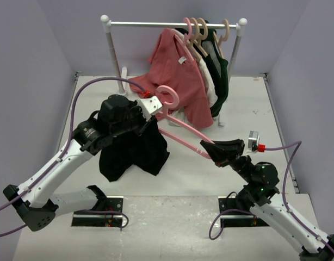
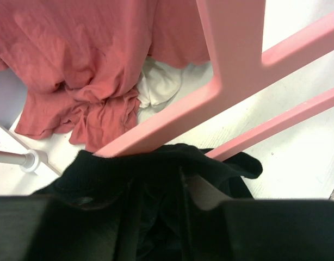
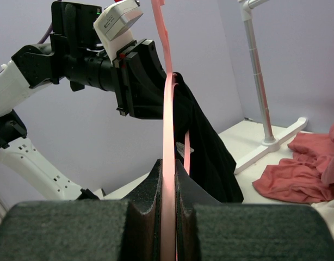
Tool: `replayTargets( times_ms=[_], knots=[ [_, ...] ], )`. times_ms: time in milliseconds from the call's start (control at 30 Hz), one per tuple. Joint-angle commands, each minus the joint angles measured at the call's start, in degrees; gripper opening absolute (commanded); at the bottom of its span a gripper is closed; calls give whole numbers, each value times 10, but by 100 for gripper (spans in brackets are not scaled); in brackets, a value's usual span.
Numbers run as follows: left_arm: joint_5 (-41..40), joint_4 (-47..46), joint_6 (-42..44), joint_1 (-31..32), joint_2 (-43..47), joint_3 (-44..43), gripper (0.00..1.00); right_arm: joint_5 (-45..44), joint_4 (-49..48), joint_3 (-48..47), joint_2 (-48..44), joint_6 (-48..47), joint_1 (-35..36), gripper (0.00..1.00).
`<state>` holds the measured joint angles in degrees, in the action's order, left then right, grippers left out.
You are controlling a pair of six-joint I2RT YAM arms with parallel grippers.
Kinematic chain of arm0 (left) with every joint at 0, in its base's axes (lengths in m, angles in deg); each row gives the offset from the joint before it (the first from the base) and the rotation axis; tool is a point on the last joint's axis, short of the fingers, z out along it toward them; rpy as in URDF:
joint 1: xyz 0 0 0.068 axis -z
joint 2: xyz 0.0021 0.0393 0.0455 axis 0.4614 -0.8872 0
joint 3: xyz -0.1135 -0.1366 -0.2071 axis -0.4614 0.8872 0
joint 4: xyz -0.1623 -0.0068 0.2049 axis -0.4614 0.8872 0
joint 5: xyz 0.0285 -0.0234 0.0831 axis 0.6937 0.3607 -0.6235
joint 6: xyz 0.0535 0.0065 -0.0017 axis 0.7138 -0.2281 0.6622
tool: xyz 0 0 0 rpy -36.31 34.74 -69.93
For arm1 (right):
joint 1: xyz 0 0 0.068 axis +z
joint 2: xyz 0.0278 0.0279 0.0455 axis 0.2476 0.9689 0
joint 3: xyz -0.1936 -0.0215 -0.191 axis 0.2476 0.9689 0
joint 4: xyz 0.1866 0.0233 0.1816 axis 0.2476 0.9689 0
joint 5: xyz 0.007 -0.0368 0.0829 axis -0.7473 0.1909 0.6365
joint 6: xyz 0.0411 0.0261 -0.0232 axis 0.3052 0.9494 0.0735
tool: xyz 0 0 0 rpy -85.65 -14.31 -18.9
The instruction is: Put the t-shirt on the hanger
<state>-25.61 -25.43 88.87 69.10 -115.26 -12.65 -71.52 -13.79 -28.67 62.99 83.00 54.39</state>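
The black t-shirt (image 1: 135, 153) hangs bunched from my left gripper (image 1: 148, 126), which is closing on its collar; it also shows in the left wrist view (image 2: 167, 174) and the right wrist view (image 3: 205, 147). The pink hanger (image 1: 180, 126) is held in the air with its hook (image 1: 168, 97) near the left gripper. One arm of it reaches into the shirt's collar (image 2: 156, 138). My right gripper (image 1: 210, 149) is shut on the hanger's other end (image 3: 168, 185), its fingers (image 3: 148, 185) pressed on both sides.
A white clothes rail (image 1: 172, 24) stands at the back with a salmon-red shirt (image 1: 175, 70) on a pink hanger, and a white garment and a dark green garment (image 1: 218, 70) on beige hangers (image 1: 199, 30). The red shirt's hem lies on the table (image 3: 297, 174).
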Motion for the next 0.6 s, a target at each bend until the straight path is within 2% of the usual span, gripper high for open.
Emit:
replayTargets(
  times_ms=[0,33,100,300,433,567],
  knots=[
    [38,-28,18,0,27,-21,17,40,-62,-35,-4,14,3,0],
    [42,-43,16,0,34,-18,11,43,-62,-36,-3,15,3,0],
    [56,-66,16,1,47,-9,11,51,-63,-39,3,16,3,0],
    [103,-98,19,1,68,-5,16,79,-64,-50,21,18,3,0],
    [120,-95,23,0,57,-20,17,103,-62,-60,36,23,3,0],
    [170,-81,31,1,40,-40,23,140,-52,-82,71,20,3,0]
  ],
)
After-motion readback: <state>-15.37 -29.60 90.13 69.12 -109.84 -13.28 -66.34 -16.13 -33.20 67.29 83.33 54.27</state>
